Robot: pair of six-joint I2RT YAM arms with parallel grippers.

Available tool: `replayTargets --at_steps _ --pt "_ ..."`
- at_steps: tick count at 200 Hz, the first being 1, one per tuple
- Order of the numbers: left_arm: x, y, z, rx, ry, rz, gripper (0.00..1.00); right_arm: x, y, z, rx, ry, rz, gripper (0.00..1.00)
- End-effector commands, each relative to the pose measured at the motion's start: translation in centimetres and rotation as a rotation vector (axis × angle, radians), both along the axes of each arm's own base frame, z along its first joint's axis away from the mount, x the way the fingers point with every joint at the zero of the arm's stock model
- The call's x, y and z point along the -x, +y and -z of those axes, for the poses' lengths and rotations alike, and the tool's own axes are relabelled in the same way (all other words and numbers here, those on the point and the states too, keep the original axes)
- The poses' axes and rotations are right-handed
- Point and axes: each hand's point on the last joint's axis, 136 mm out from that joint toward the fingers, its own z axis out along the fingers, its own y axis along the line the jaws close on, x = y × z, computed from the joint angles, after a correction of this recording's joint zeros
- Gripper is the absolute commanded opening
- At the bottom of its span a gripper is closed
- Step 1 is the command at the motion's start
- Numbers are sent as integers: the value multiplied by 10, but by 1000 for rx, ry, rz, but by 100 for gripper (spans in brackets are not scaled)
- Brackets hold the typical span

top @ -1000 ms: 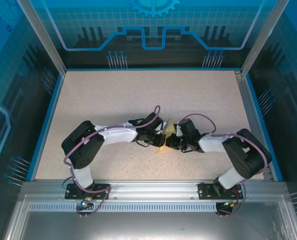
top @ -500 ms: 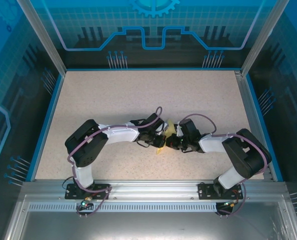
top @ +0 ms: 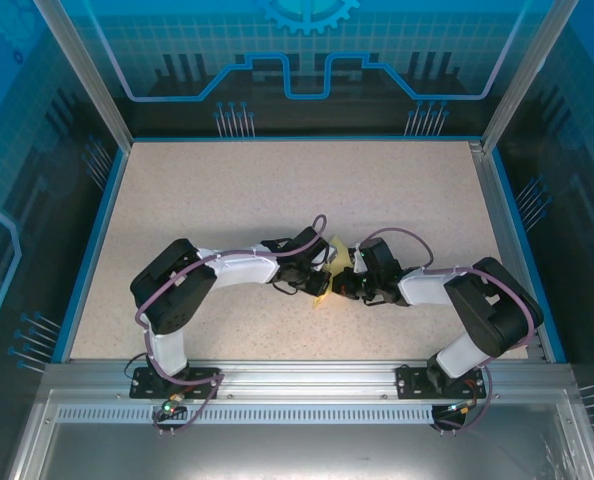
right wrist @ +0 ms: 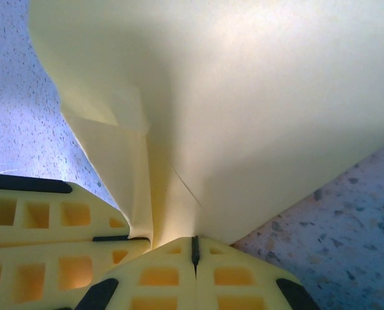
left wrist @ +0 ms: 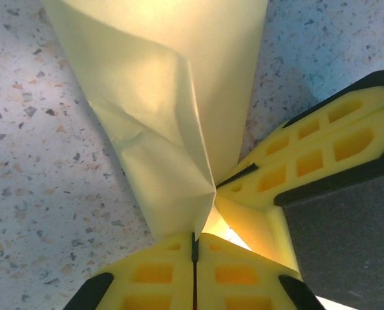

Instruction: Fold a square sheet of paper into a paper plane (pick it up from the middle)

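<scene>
The left gripper (left wrist: 193, 244) is pressing its fingers together on the lower corner of the sheet of paper (left wrist: 172, 97). In the left wrist view the paper is fanning up toward 12 o'clock, creased and folded over itself. The right gripper (right wrist: 194, 248) is sitting at 3 o'clock there, just beside the left one, and is pinching the same paper close to the same spot. From above, the paper is lying slightly toward 6 o'clock of the centre of the speckled desk (top: 277, 190), between the two wrists.
</scene>
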Motion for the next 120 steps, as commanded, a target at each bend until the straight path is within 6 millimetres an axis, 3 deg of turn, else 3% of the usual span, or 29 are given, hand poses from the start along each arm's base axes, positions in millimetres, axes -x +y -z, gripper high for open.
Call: replayTargets --at_steps 1,76,120 --pt "3 7 -9 -46 -15 24 7 -2 -8 5 22 -7 11 4" --pt "3 15 -11 -84 -24 20 7 -2 -10 9 36 1 9 3" --pt "7 7 -9 -74 -17 59 6 -3 -9 9 29 1 8 3"
